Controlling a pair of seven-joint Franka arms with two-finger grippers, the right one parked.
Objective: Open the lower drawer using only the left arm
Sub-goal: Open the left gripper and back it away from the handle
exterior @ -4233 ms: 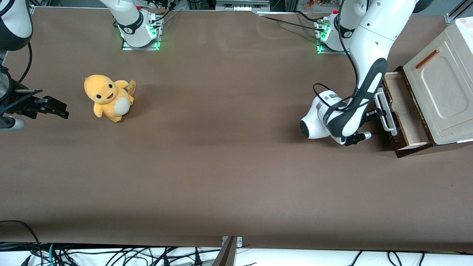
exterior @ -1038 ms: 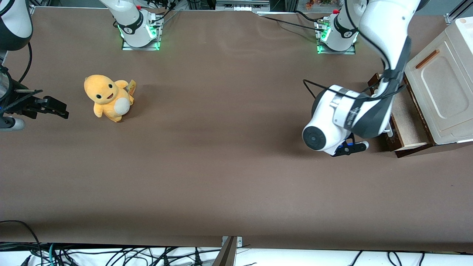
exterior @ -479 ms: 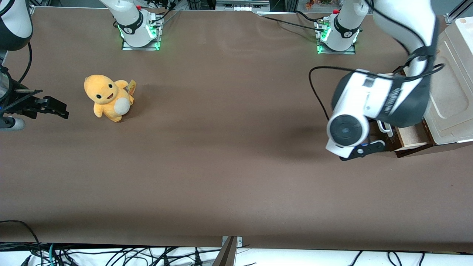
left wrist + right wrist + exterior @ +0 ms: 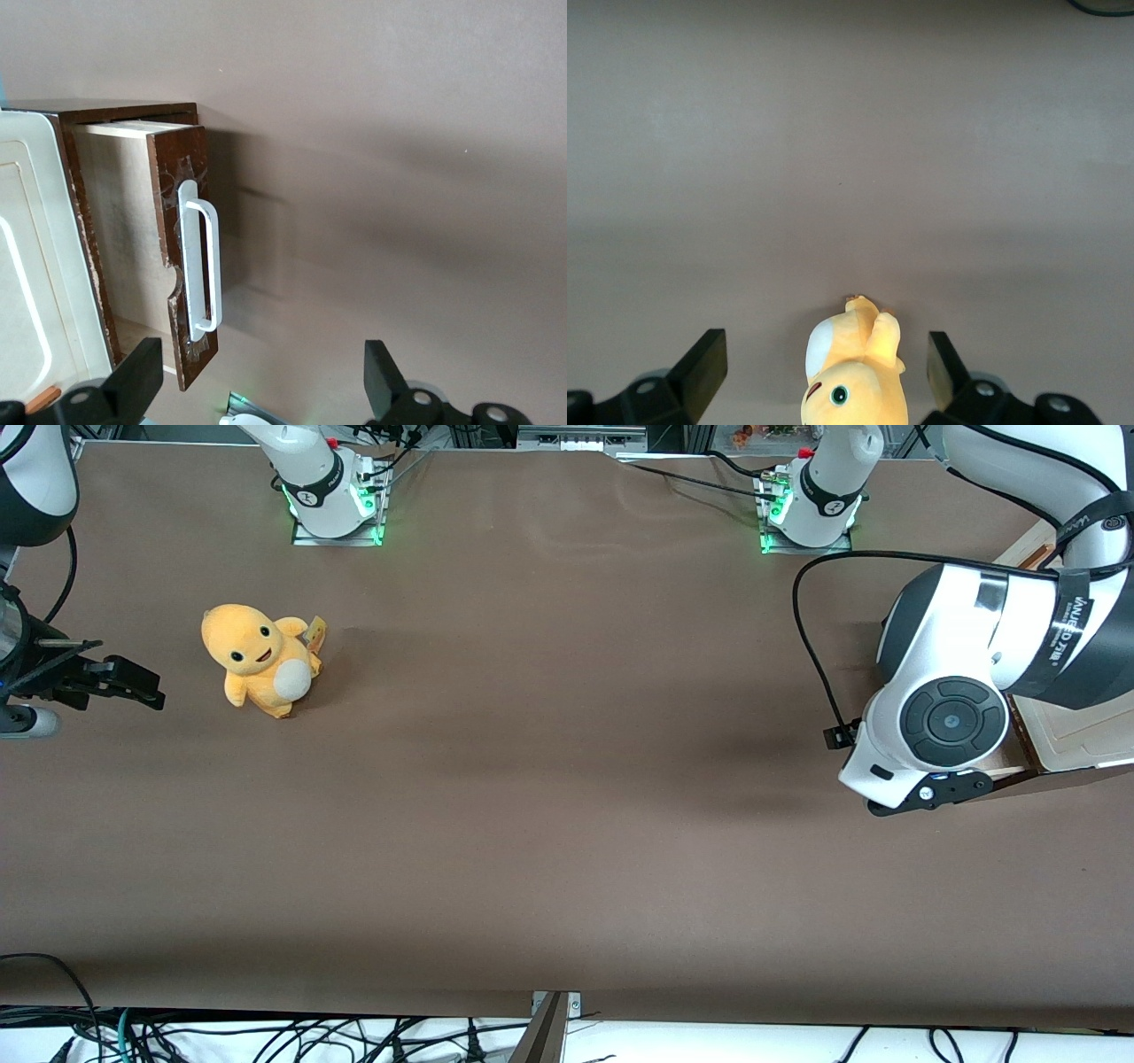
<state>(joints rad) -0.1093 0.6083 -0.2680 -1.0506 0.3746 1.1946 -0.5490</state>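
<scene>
Plush toy [image 4: 260,658] sits toward the parked arm's end of the worktop [image 4: 549,779], bare brown surface between it and the left arm [image 4: 966,682]. Lower drawer [image 4: 146,248] at the working arm's end is pulled out of its cabinet [image 4: 31,266], front and white bar handle [image 4: 200,266] facing open worktop, handle's long axis along the front. Hand [image 4: 261,394] hangs above, fingers [image 4: 133,390] spread wide, holding nothing, clear of the handle.
</scene>
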